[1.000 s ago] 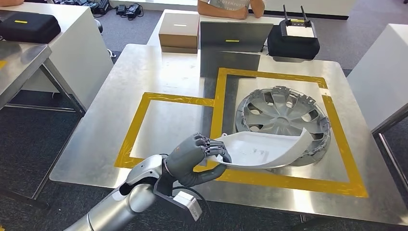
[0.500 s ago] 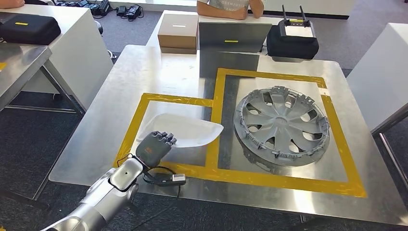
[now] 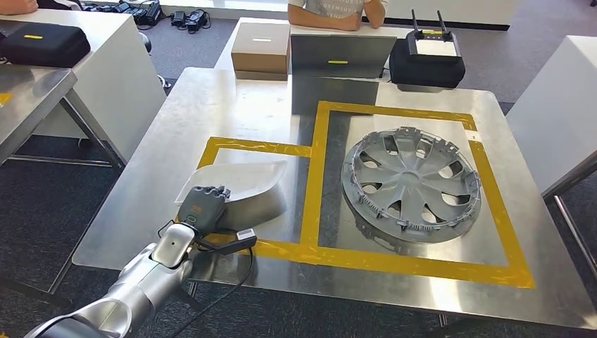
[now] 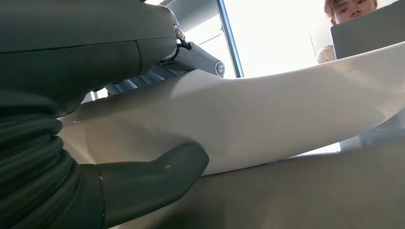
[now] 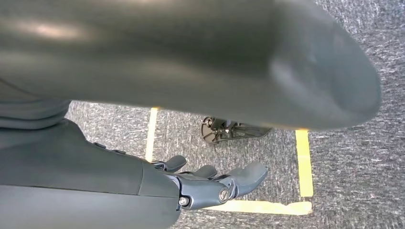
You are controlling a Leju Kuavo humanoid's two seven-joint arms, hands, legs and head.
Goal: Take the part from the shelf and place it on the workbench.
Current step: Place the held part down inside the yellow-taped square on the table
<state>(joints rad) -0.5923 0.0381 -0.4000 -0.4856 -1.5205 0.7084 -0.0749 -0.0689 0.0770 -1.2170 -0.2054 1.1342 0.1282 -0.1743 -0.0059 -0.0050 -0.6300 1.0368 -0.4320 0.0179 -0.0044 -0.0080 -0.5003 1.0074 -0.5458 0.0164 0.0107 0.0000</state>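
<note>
The white curved plastic part [image 3: 243,179] is low over the left yellow-taped square of the steel workbench [image 3: 232,113]. My left hand [image 3: 202,205] grips its near end. In the left wrist view the thumb [image 4: 157,176] presses the underside of the white part [image 4: 286,109] and the darker fingers lie across its top. The part's far end is tilted up, clear of the tabletop. My right hand [image 5: 215,183] hangs over the carpeted floor, fingers apart and holding nothing.
A silver hubcap [image 3: 412,183] lies in the right taped square. At the workbench's far edge stand a cardboard box [image 3: 262,48], a grey laptop [image 3: 343,55] and a black case with antennas [image 3: 427,60]. A person [image 3: 336,10] sits behind them. Other tables stand on both sides.
My left hand has carried the white part leftward, from over the hubcap's near edge to the left taped square, and lowered it. The hubcap has not moved.
</note>
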